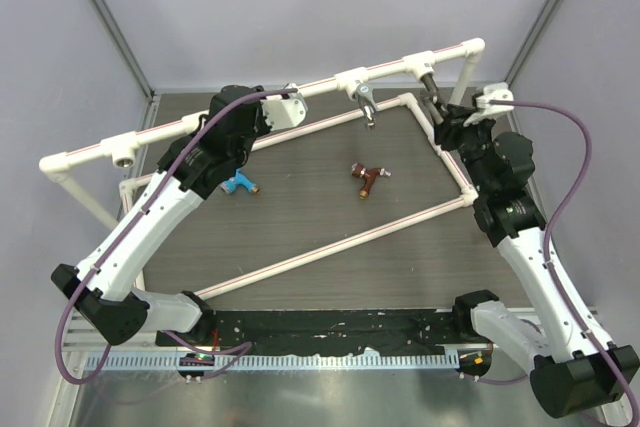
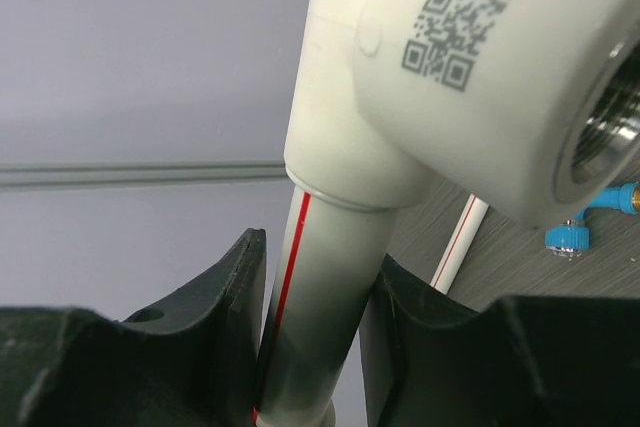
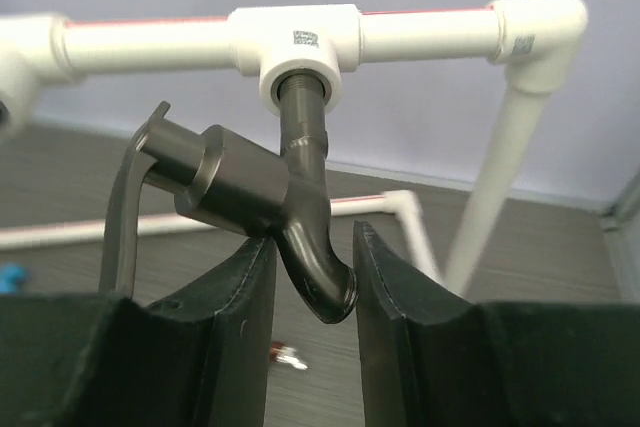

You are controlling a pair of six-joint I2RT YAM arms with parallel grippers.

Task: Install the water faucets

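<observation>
1. Hanging from a tee socket (image 3: 295, 47) on the far rail of the pipe frame (image 1: 390, 67), the dark faucet (image 3: 250, 187) is seen with its threaded end inside the socket, spout down and lever handle out to one side.
2. The right gripper (image 3: 313, 247) is placed just under that rail. The dark faucet's spout is bracketed by the jaws, and its body is touched by one finger. Contact on the other side cannot be made out, so it cannot be told whether the faucet is clamped or only flanked.
3. The left gripper (image 2: 315, 277) is set further along the same rail. Its jaws are clenched on a red-striped pipe (image 2: 320, 277) of the frame, directly below a QR-marked tee socket (image 2: 470, 77). That socket's threaded mouth is seen at the edge of the left wrist view.
4. The chrome faucet (image 1: 366, 104) is seen hanging from another tee on the rail, between the two grippers.
5. The blue faucet (image 1: 236, 185) is lying on the worktop (image 1: 300, 197) inside the frame, near the left gripper and not held.
6. The red-brown faucet (image 1: 368, 180) is also lying loose on the worktop inside the frame, roughly below the chrome faucet and well apart from the blue one.
</observation>
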